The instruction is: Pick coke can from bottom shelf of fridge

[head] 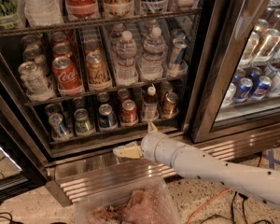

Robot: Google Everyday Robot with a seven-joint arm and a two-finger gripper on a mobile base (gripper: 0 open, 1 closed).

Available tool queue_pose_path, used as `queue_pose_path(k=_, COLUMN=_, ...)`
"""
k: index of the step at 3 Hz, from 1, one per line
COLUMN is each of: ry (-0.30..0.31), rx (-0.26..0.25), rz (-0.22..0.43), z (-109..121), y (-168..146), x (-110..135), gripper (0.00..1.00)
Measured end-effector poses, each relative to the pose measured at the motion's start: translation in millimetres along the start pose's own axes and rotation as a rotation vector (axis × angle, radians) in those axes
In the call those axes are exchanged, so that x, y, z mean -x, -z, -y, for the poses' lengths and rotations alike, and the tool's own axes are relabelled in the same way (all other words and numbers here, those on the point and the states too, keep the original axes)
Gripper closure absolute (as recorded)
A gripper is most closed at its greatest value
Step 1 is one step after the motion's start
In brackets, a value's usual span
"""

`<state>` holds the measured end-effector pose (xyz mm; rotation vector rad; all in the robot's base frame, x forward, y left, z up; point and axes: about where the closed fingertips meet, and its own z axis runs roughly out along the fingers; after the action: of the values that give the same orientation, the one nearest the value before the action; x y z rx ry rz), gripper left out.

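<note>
Cans stand in rows front to back on the bottom shelf (91,135) of the fridge (213,64), so the front one in each row is the easiest to reach. The coke can (129,112) is just left of centre in the frame, upright at the front of its row. It stands behind the thin rail, between a blue can (106,115) on its left and a small bottle (150,102) on its right.

The gripper (133,136) hangs below and in front of that rail, over the fridge's sill and above the slatted base grille (107,177). Its white arm (210,167) comes in from the lower right. The claw looks spread wide, with one finger pointing left and the other pointing up, and it holds nothing. It is near the coke can but not touching it. Judging from this, it sits low because it has not yet risen to clear the rail. The neighbours stand close, which leaves little room for the fingers.
</note>
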<state>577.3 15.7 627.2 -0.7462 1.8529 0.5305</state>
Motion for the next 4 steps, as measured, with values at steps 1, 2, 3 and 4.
queue_pose_path(k=1, ry=0.014, rx=0.009, rz=0.058, z=-14.0, y=-39.1, x=-14.6, gripper=0.0)
queue_pose_path(k=2, ry=0.014, rx=0.009, rz=0.058, z=-14.0, y=-39.2, x=-14.5, gripper=0.0)
queue_pose_path(k=3, ry=-0.004, rx=0.019, rz=0.08, z=-15.3, y=-53.7, x=-13.4, gripper=0.0)
queue_pose_path(k=4, ry=-0.014, rx=0.028, rz=0.121, z=-14.2, y=-78.9, x=-7.8, gripper=0.0)
